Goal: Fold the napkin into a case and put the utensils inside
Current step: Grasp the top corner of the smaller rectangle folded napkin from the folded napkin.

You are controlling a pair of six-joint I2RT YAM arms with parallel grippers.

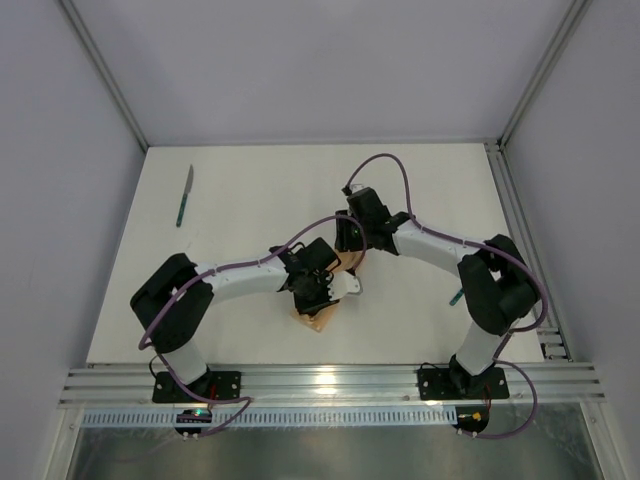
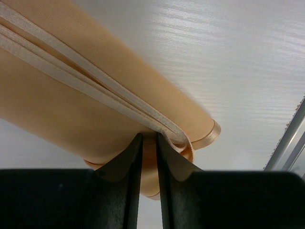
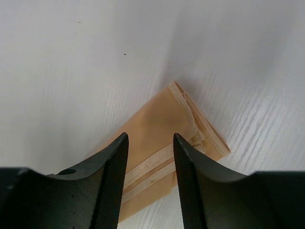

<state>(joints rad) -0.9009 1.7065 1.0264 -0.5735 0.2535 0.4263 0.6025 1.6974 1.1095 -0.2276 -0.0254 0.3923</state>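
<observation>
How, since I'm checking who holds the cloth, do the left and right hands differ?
The left hand is pinched shut on the napkin at its folded edge; the right hand stands open, gripping nothing. The left hand sits nearer in the top view, the right hand farther back. Both are black, at the same napkin.

White table (image 1: pixel 250 190) inside a pale grey enclosure.
Aluminium posts (image 1: pixel 541 68) frame plain walls (image 1: pixel 300 60); a slotted rail (image 1: pixel 330 385) catches glare.
</observation>
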